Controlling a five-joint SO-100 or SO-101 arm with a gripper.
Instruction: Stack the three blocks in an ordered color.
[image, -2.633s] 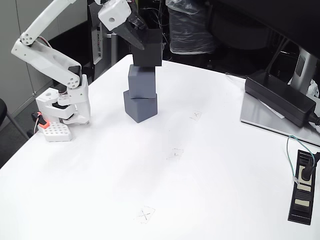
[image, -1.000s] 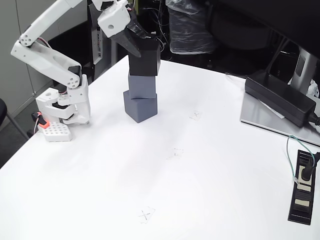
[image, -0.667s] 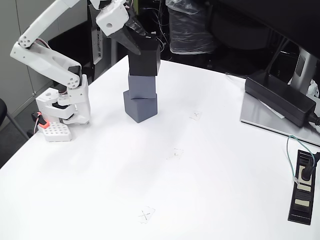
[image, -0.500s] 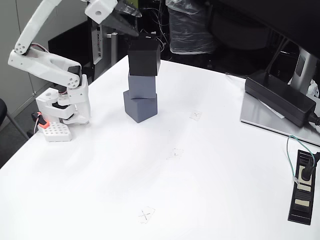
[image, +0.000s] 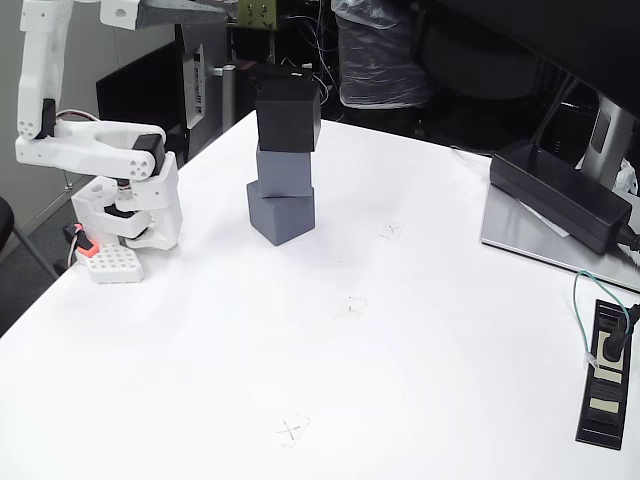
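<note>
A: Where are the blocks?
B: Stacked: black block (image: 289, 113) on the slate block (image: 284, 171) on the grey block (image: 281, 217), upper middle of the white table (image: 330, 390).
A: Nearby?
B: Power brick (image: 560, 196) at three o'clock, arm base (image: 132, 212) at nine. The gripper (image: 205, 12) is at eleven, clear of them; I cannot tell whether its jaws are apart.

The three-block stack (image: 284, 160) stands alone on the desk (image: 330, 380), bare surface open on every side of it. Left of the stack, the arm's base (image: 130, 205) blocks the desk edge. Far right of the stack sit the power brick (image: 560, 195) and a socket strip (image: 606, 372) with its cable. Above the stack, nothing hangs over the black block (image: 289, 113).
</note>
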